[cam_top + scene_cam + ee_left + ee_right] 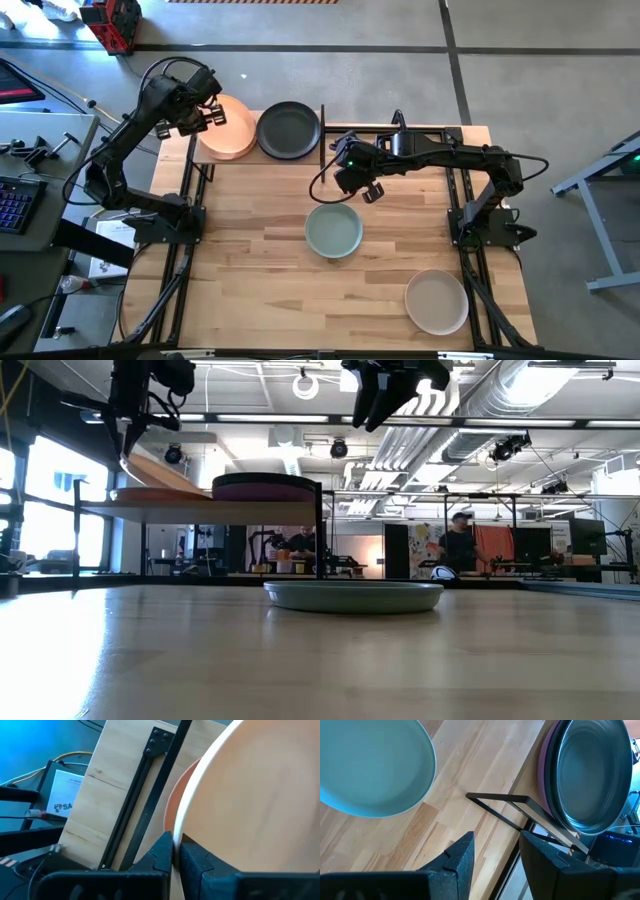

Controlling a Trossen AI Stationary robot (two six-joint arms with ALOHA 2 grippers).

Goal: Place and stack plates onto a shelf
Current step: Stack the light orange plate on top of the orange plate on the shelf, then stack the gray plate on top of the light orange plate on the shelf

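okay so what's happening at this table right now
The left gripper is pinching the rim of a round peach plate, tilted over another peach plate on the light-wood shelf. Beside it sits a stack with a dark grey plate on top. The right gripper hangs open above a sage green plate on the tabletop; a beige plate waits nearer the front.

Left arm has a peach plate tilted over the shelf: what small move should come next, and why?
Probably lower and level it, then let go. The left pincer pinches the rim of the tilted peach plate, which slants above another peach plate lying flat on the shelf.
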